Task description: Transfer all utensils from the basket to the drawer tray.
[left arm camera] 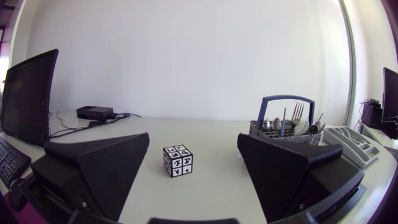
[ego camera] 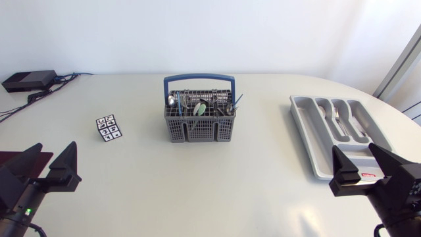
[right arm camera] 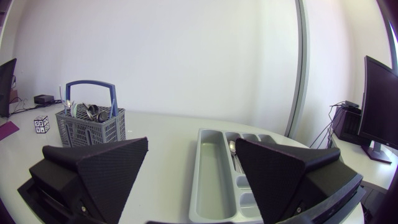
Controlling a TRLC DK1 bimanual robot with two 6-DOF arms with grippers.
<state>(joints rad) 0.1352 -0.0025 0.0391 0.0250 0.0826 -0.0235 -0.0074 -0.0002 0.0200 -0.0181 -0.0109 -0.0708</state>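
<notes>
A grey cutlery basket with a blue handle stands at the table's middle back, holding several utensils upright. It also shows in the left wrist view and the right wrist view. The grey drawer tray lies at the right with a fork in a compartment; the tray runs ahead of my right gripper. My left gripper sits open and empty at the front left. My right gripper is open and empty beside the tray's near end.
A small black-and-white patterned cube sits left of the basket, seen as the cube ahead of my left gripper. A black box with cables rests at the back left corner.
</notes>
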